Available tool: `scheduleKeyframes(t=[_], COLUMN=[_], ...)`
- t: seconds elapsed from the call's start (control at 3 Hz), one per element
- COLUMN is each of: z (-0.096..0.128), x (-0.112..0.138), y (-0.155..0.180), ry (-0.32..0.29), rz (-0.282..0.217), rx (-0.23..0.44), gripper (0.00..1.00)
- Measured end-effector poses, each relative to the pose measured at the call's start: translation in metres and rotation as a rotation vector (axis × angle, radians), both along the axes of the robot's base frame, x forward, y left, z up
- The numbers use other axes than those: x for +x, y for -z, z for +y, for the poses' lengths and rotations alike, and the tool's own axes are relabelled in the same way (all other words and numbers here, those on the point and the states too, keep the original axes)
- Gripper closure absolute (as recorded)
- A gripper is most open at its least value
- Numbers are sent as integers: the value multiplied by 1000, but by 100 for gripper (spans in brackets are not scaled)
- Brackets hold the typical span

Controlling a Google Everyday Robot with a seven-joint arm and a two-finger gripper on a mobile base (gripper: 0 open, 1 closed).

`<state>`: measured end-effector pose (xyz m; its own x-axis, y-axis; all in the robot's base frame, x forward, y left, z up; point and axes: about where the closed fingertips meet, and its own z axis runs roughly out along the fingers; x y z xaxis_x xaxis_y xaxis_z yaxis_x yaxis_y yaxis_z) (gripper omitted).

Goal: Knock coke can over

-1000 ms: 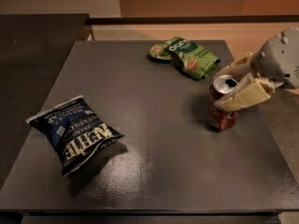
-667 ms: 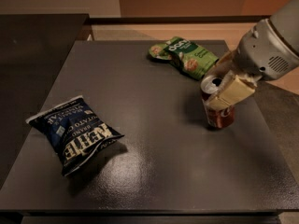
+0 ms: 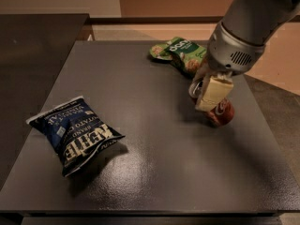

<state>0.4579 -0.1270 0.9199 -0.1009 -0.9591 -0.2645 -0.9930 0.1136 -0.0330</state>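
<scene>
- The coke can (image 3: 222,113) is on the right half of the dark bench (image 3: 154,172), nearer the far edge than the near one. Its red-brown body and a sliver of its silver top show, and it is tipped away from upright, with the low end pointing right and toward the viewer. Its top is partly hidden, so it is unclear whether it lies fully flat.
- The gripper (image 3: 209,101) is around the coke can, and its cream-coloured tip is against the can's middle and covers it. The gripper is clenched, grasping the can.
- The grey robot arm (image 3: 248,27) rises from the gripper and runs up and right of the coke can, out past the top edge of the view.
- A green snack bag (image 3: 180,52) lies flat on the bench beyond the coke can and somewhat to its left, near the far edge. It is apart from the can, and the arm's wrist covers its right end.
- A blue Kettle potato chip bag (image 3: 74,135) lies well to the left of the coke can and slightly nearer the viewer. It is puffed up, with its white lettering turned at a slant.
- A second dark surface (image 3: 33,55) is far left of the coke can, beside the bench.
</scene>
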Motion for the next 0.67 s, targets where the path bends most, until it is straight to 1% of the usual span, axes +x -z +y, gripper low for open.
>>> scheduleKeyframes(t=[0.33,0.67], z=[9,18], x=[7,17], y=[9,17], ry=[-40,-79], rz=[16,22], rx=[-99,-178], gripper=[83,59])
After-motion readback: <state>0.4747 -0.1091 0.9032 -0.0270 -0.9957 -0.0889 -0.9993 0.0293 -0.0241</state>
